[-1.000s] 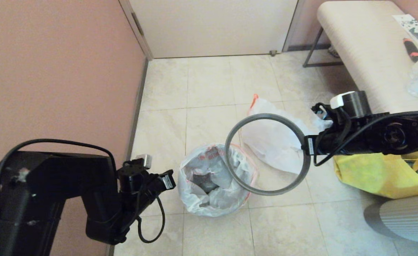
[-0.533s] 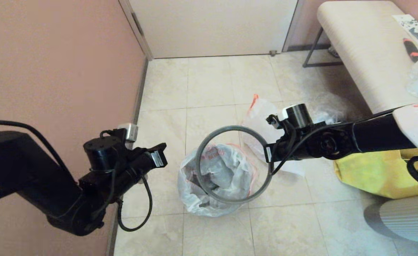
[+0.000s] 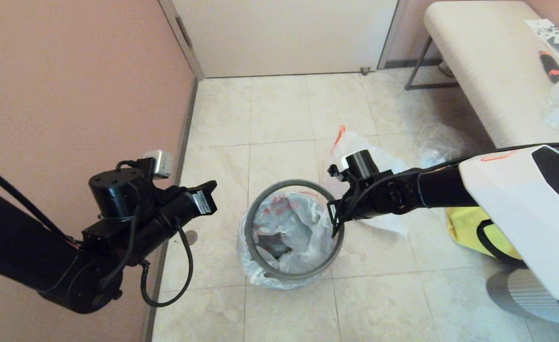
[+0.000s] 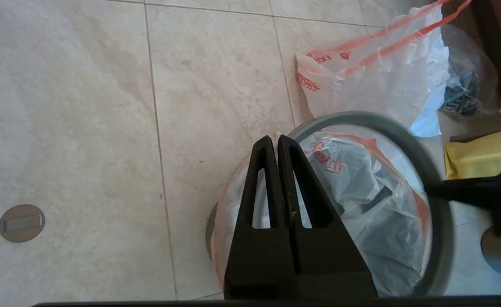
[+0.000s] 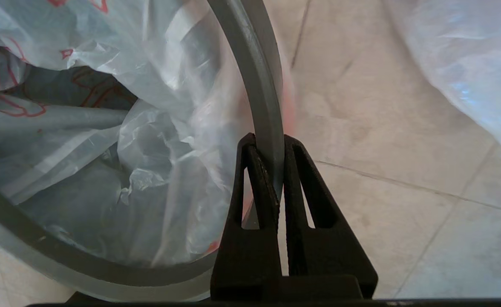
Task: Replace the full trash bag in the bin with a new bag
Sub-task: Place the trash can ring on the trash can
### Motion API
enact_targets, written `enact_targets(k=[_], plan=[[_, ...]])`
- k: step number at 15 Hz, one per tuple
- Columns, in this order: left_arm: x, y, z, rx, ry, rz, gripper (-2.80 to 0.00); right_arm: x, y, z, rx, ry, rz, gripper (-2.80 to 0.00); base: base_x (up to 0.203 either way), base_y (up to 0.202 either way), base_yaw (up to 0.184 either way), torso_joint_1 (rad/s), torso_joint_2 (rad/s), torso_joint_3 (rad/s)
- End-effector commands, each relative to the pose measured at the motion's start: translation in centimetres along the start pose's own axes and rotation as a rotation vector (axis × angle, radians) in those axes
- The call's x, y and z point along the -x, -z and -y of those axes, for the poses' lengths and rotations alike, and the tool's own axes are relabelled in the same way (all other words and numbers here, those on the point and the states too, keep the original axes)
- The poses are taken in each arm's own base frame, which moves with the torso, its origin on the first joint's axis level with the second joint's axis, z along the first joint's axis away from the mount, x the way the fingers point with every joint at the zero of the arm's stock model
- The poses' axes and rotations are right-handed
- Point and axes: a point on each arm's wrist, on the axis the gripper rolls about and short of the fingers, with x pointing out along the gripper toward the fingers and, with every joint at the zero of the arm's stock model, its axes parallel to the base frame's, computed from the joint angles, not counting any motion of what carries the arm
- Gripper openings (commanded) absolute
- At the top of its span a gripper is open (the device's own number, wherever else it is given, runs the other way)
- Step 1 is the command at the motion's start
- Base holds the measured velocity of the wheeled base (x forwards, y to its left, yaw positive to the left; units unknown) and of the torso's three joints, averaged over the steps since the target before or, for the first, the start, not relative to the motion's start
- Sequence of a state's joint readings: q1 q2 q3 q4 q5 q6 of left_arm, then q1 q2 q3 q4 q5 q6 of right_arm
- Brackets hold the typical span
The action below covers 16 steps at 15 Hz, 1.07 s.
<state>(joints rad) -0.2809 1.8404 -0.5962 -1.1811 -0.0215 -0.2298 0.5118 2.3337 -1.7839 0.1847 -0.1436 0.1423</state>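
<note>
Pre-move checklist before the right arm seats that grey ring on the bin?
1. Right gripper shut on the grey ring: ok.
2. Ring over the bin mouth: ok in the head view; it encircles the lined opening.
3. Ring seated level on the rim: cannot tell; it looks tilted.
4. New bag lining the bin and folded over its edge: ok; orange-red print and trim show at the rim.
5. Left gripper out of the way: ok; shut, empty, beside the bin, off the ring.
6. Full trash bag out of the bin: ok; on the floor behind it.
</note>
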Motion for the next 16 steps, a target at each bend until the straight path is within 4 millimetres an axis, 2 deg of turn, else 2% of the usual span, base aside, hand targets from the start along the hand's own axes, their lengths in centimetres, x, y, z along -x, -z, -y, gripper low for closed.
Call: enact_targets(k=[1,5,10,14,16], plan=[[-0.1,0.3,0.0,0.003,0.018,-0.009,-2.80,-1.0,0.8,-1.0,0.012,-0.011,-0.023,-2.80,0.000,0.000,0.000,0.000,0.00,0.000],[-0.2,0.5,0.0,0.004,0.028,-0.022,-2.80,-1.9,1.5,-1.8,0.027,-0.018,-0.048,-2.80,0.000,0.000,0.000,0.000,0.00,0.000],[-0.2,0.5,0.0,0.005,0.030,-0.021,-2.80,-2.8,1.1,-1.9,0.039,0.040,-0.058,-2.80,0.000,0.000,0.000,0.000,0.00,0.000],[0.0,0.5,0.2,0.003,0.036,-0.019,-2.80,-1.9,1.1,-3.5,0.064,0.041,-0.054,-2.80,0.000,0.000,0.000,0.000,0.00,0.000],[0.0,0.4,0.3,0.003,0.039,-0.015,-2.80,-2.2,1.3,-3.9,0.073,0.056,-0.054,-2.80,0.000,0.000,0.000,0.000,0.00,0.000]])
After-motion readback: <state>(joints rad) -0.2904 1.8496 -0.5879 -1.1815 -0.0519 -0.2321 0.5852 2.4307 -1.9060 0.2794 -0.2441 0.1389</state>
